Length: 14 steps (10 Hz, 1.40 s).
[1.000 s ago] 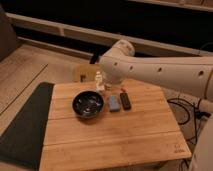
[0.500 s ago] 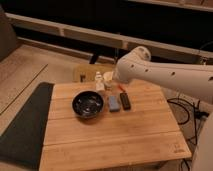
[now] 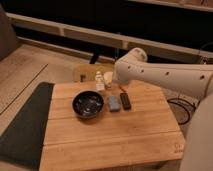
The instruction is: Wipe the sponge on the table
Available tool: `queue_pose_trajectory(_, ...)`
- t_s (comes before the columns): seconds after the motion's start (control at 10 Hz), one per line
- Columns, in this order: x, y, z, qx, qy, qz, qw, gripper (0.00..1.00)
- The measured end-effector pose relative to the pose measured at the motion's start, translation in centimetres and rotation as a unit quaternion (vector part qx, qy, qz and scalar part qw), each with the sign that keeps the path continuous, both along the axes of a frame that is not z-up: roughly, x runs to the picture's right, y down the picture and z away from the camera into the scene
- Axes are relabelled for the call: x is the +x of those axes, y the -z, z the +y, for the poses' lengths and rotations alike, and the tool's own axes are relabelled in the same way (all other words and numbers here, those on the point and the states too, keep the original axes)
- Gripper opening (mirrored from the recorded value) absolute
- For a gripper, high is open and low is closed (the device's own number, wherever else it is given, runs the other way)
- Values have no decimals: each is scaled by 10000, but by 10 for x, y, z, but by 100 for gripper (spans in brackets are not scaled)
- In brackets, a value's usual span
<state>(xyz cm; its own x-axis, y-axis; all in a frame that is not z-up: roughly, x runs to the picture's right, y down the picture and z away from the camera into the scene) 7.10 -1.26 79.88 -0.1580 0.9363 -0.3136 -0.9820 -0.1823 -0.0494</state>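
Arm [image 3: 167, 77]: white, one long segment, enters from the right edge of the view and reaches across towards the middle, sloping slightly upward.
Wrist housing [image 3: 131, 64]: rounded, bulky, forms the arm's far end; bends downward.
Gripper [image 3: 120, 88]: hangs directly under the wrist housing, pointing down, largely hidden by it.
Jaws: parted wide.
Load: none seen in the gripper.

The table [image 3: 125, 135] is seen as matt planked wood, the bowl [image 3: 88, 104] as dark and glossy, the sponge [image 3: 114, 103] as dull. The arm [image 3: 165, 75] is cased in smooth pale plastic, its gripper [image 3: 121, 88] over the table's far edge.
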Motion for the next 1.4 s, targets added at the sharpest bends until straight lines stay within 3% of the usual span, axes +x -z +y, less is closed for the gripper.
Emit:
queue_pose_trajectory(0.2, 7, -33, 19, -304, 181, 109, 9993, 65)
queue_pose_trajectory(0.7, 0, -88, 43, -899, 399, 128, 9951, 65)
queue_pose_trajectory(1.4, 1, -116, 66, -1552, 425, 249, 9867, 65)
